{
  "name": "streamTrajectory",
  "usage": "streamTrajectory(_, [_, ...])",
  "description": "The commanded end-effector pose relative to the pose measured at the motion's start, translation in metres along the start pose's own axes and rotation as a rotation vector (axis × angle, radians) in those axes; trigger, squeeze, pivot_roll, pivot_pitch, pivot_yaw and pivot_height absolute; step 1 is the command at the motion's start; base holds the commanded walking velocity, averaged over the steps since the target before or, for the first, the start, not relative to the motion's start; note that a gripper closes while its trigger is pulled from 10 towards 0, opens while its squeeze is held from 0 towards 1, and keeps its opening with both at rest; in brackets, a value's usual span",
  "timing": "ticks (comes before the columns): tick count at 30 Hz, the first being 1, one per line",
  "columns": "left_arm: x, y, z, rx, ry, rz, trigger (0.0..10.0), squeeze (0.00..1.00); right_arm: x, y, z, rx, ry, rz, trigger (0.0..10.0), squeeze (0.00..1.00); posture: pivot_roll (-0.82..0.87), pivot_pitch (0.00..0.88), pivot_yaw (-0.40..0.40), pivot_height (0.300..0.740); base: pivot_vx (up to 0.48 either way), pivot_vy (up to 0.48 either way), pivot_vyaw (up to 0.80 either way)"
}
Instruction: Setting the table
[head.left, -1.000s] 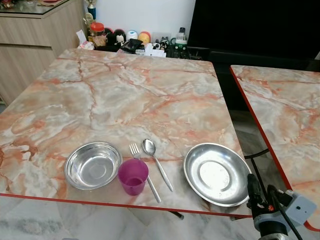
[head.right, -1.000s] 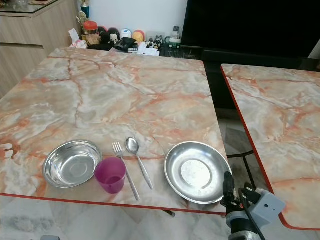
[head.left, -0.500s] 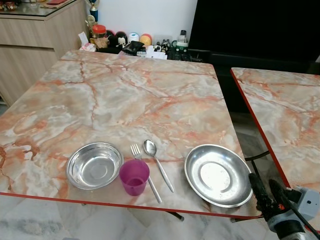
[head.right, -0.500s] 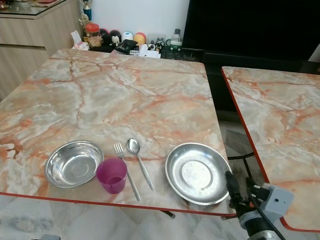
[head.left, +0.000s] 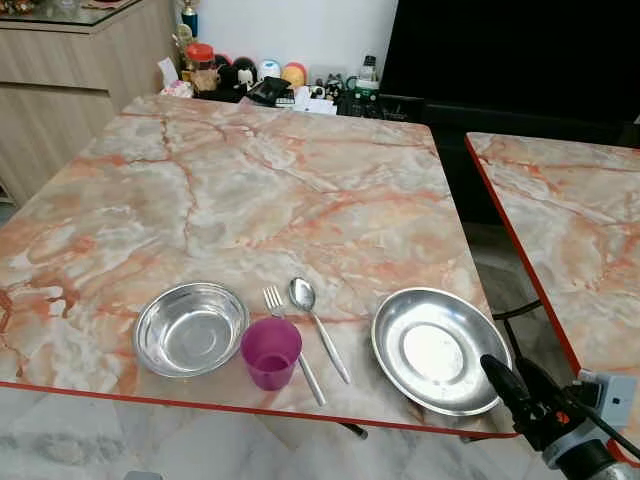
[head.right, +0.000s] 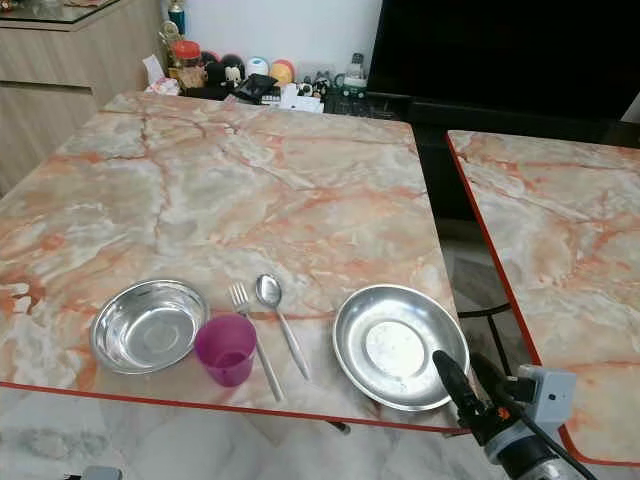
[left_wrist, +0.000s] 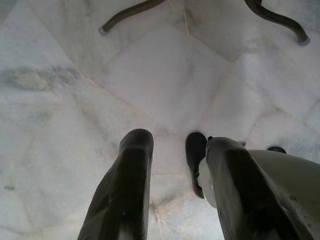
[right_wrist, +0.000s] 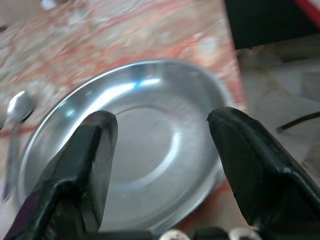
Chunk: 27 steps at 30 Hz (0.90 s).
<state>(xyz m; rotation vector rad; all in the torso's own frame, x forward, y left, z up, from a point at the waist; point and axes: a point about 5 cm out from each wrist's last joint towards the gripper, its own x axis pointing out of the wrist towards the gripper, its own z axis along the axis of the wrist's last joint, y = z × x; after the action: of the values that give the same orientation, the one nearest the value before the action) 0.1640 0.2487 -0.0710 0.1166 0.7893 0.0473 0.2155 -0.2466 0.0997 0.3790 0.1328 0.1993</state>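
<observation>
Sitting along the near edge of the marble table, left to right: steel bowl, purple cup just beside it, fork partly behind the cup, spoon beside the fork, then steel plate set apart. Right gripper hovers at the plate's near right rim, fingers spread, holding nothing. A second marble table stands farther right. Left gripper hangs over the tiled floor, fingers apart and empty.
</observation>
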Motion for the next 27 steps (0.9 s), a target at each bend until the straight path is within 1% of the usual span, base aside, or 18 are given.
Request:
streamTrajectory(1, [-0.003, -0.001, -0.007, 0.017, 0.022, -0.007, 10.0, 0.0, -0.003, -0.011, 0.005, 0.041, -0.041, -0.064, 10.0, 0.0, 0.05, 0.15, -0.089, 0.74, 0.0, 0.0, 0.0])
streamTrajectory(5, [-0.003, 0.0, -0.007, 0.017, 0.024, -0.006, 10.0, 0.0, -0.002, -0.015, 0.001, 0.075, -0.047, -0.072, 10.0, 0.0, 0.05, 0.152, -0.085, 0.74, 0.0, 0.0, 0.0])
streamTrajectory(8, [-0.002, 0.0, -0.006, 0.018, 0.021, -0.006, 10.0, 0.0, 0.0, -0.014, -0.004, 0.105, -0.043, -0.065, 10.0, 0.0, 0.06, 0.152, -0.083, 0.74, 0.0, 0.0, 0.0])
streamTrajectory(11, [-0.002, 0.0, -0.006, 0.02, 0.018, -0.007, 10.0, 0.0, 0.003, -0.015, -0.01, 0.109, -0.032, -0.07, 10.0, 0.0, 0.06, 0.152, -0.083, 0.74, 0.0, 0.0, 0.0])
streamTrajectory(15, [-0.002, 0.0, -0.005, 0.019, 0.016, -0.006, 10.0, 0.0, 0.003, -0.021, -0.015, 0.124, -0.029, -0.098, 10.0, 0.0, 0.06, 0.152, -0.083, 0.74, 0.0, 0.0, 0.0])
streamTrajectory(19, [-0.002, 0.0, -0.005, 0.018, 0.018, -0.005, 10.0, 0.0, 0.002, -0.022, -0.016, 0.132, -0.038, -0.098, 10.0, 0.0, 0.06, 0.15, -0.082, 0.74, 0.0, 0.0, 0.0])
streamTrajectory(22, [-0.002, 0.0, -0.005, 0.019, 0.019, -0.005, 10.0, 0.0, 0.0, -0.028, -0.02, 0.154, -0.036, -0.132, 10.0, 0.0, 0.06, 0.15, -0.082, 0.74, 0.0, 0.0, 0.0])
streamTrajectory(27, [-0.002, 0.0, -0.005, 0.02, 0.017, -0.006, 10.0, 0.0, -0.001, -0.03, -0.028, 0.166, -0.024, -0.133, 10.0, 0.0, 0.07, 0.15, -0.081, 0.74, 0.0, 0.0, 0.0])
